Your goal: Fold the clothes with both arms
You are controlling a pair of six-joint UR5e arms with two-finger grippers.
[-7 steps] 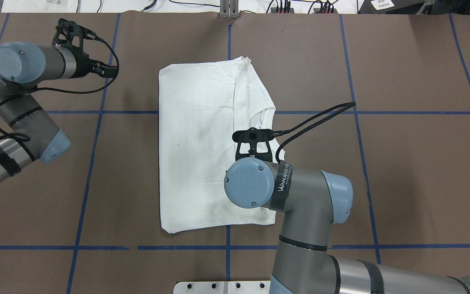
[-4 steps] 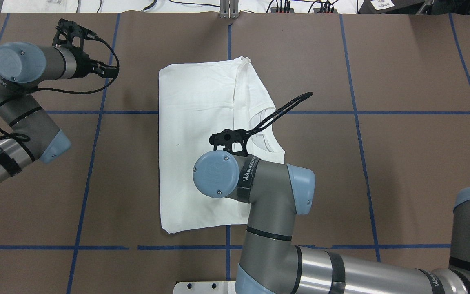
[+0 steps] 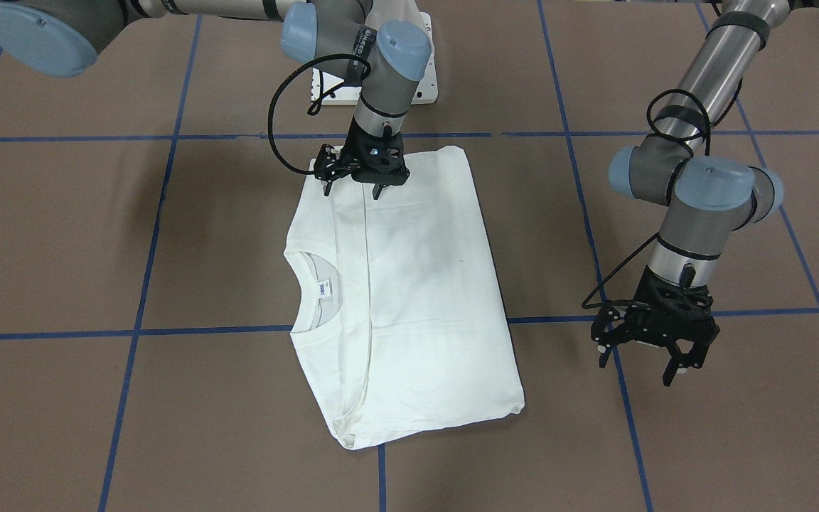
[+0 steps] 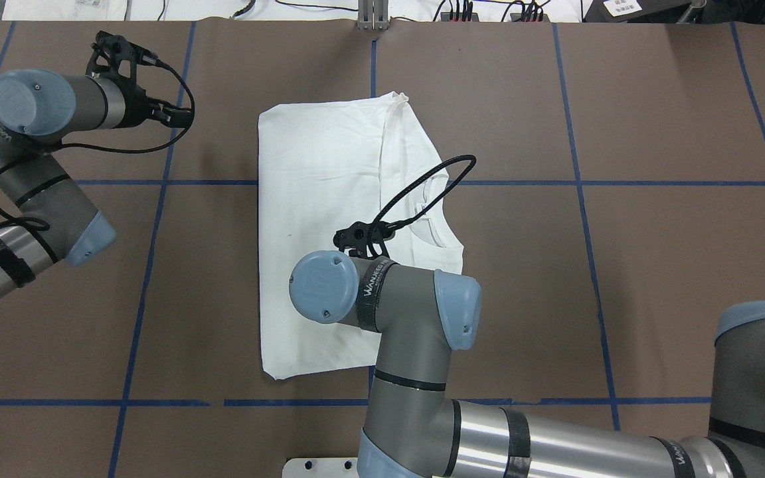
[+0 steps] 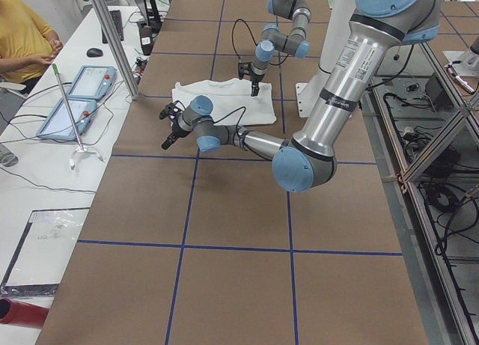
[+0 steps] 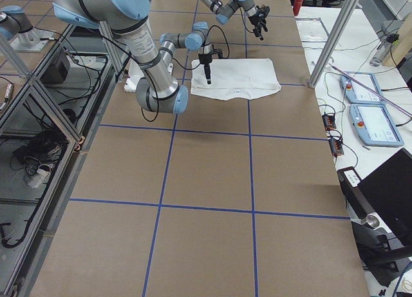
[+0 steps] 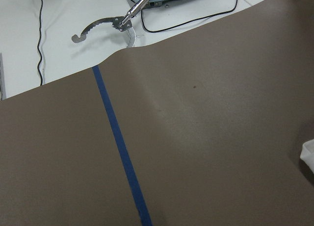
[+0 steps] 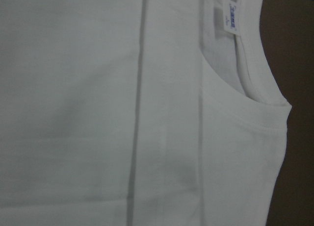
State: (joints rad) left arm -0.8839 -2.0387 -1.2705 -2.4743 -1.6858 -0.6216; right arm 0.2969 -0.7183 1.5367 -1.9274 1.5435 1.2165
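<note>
2 tools w/ jaws apart — right tool point(image 3: 351, 190) over folded shirt point(image 3: 416, 299) edge; left tool point(image 3: 640, 368) off shirt, over table point(image 3: 61, 249).

Plain white shirt point(image 3: 416, 299), blue-printed neck label point(image 3: 323, 287), brown table point(image 3: 61, 235), blue grid lines point(image 3: 132, 332), black fingers point(image 3: 670, 372).

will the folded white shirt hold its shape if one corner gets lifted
Probably not: the shirt lies in soft flat layers, so a lifted corner would likely droop and unfold. It looks thin, so likely light.
</note>
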